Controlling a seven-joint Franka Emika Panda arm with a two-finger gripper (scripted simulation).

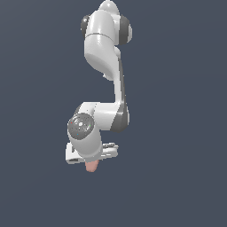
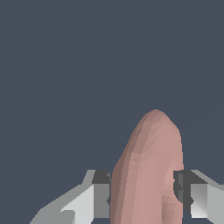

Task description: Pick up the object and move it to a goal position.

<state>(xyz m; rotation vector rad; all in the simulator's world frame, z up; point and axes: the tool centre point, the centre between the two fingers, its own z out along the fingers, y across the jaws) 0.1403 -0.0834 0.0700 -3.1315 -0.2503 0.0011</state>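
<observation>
The white pincer (image 2: 142, 194) is closed on the small salmon-pink, smooth oval lump (image 2: 148, 170), both dark pads (image 2: 101, 194) touching its sides. In the exterior view, the lump (image 1: 91, 166) protrudes at 6 o'clock beneath the white arm (image 1: 104, 88).

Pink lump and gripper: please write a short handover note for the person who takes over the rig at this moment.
Gripper: shut on the pink lump, one pad on each side in the wrist view.
Pink lump: between the fingers; in the exterior view it sticks out just below the hand.
Done: the lump is grasped.
Left: carry it to the goal position. No goal marker shows in either view, and whether the lump is already off the surface cannot be told.
</observation>
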